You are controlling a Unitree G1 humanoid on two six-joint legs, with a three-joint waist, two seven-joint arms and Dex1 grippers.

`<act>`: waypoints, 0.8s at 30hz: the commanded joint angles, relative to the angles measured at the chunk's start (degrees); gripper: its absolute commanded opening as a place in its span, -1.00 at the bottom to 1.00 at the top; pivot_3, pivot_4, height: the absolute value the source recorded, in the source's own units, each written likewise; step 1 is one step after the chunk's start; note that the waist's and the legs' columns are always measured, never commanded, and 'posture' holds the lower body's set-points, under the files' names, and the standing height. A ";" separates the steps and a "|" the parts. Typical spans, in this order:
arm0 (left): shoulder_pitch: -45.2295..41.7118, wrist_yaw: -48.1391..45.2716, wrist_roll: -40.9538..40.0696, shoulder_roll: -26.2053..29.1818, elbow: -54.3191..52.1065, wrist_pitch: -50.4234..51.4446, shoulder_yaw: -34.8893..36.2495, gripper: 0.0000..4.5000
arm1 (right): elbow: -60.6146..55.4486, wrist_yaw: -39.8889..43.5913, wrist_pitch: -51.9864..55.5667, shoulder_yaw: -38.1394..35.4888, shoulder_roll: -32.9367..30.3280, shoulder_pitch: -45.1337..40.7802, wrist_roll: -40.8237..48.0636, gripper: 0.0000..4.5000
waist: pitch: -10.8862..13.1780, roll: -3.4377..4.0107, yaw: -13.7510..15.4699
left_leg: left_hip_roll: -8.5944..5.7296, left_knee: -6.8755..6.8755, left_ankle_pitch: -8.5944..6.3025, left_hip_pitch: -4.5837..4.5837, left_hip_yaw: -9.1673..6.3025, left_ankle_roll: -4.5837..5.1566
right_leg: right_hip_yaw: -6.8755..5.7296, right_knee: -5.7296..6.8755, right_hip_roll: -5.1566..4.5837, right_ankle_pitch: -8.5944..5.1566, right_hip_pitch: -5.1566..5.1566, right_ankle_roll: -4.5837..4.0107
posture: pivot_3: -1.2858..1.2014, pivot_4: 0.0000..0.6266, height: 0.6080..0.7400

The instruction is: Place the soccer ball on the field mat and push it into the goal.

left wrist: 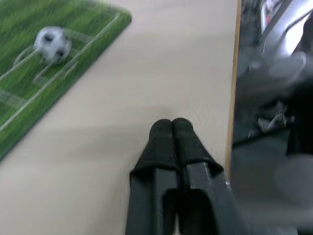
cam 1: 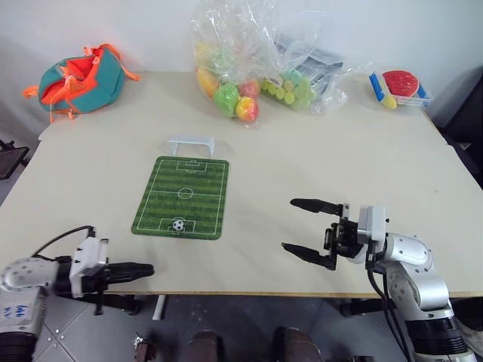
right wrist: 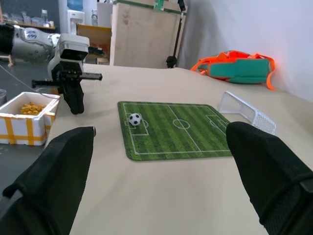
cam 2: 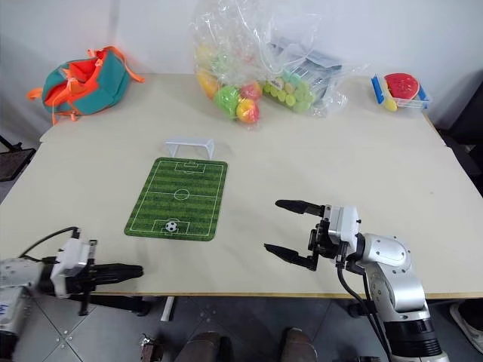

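The tiny black-and-white soccer ball [cam 1: 178, 225] rests on the green field mat [cam 1: 183, 196], in the penalty box at the mat's near end. Just beyond the mat's far end stands the small white goal [cam 1: 192, 143], upright. My left gripper [cam 1: 149, 268] is shut and empty at the table's near edge, to the near left of the mat and apart from the ball [left wrist: 53, 42]. Over the near right of the table my right gripper [cam 1: 299, 227] is open and empty, pointing left toward the mat [right wrist: 176, 128].
Along the far edge of the table [cam 1: 317, 166] lie a clear plastic bag of bright coloured balls [cam 1: 241, 94], a teal and orange bag [cam 1: 79, 79] at the far left, and a small tray with toy food [cam 1: 400, 87] at the far right.
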 commanded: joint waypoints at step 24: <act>-20.85 5.15 5.44 -4.07 17.48 -1.52 -5.56 -0.99 | 0.00 0.02 -6.18 0.43 0.09 1.75 -1.95 1.00 | 0.00 0.00 -1.27 | -0.01 0.02 0.00 0.03 0.09 0.00 | 0.06 0.02 0.02 0.00 -0.02 0.01 | 0.03 -0.52 1.00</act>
